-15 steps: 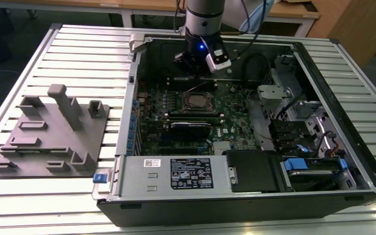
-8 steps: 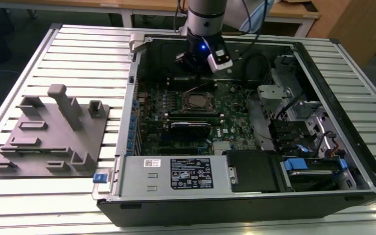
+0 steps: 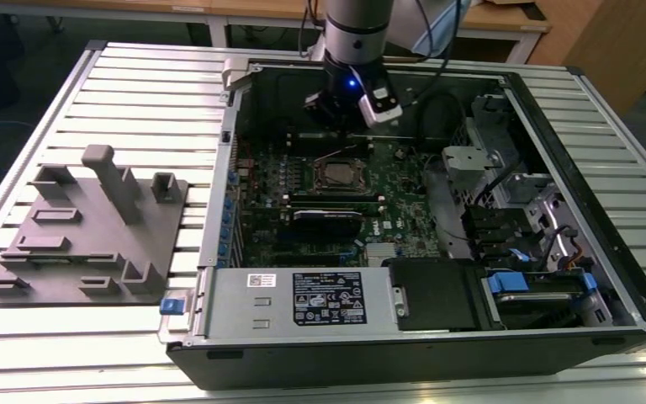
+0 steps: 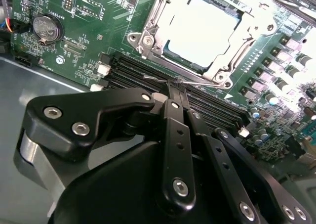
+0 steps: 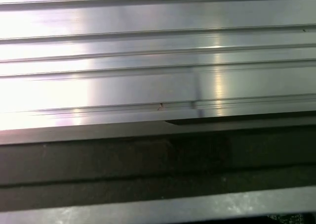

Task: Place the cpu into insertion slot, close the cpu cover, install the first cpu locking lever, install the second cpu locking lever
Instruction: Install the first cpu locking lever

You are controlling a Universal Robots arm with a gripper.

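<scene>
- Silver cpu [image 4: 205, 28] sits in insertion slot [image 4: 163, 53], cpu cover [image 4: 247, 36] down over it; lever step in hand, I judge.
- Gripper [image 4: 177, 85] pressed together on thin wire locking lever [image 4: 160, 79], at 6 o'clock of socket in second wrist view.
- Next move needs care: memory slots [image 4: 217, 108] crowd just beside.

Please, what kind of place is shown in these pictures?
Probably a robotics lab or test bench for computer assembly. An open computer case lies on a ribbed aluminium table, a grey fixture block sits beside it, and the gripper hangs over the motherboard.
</scene>
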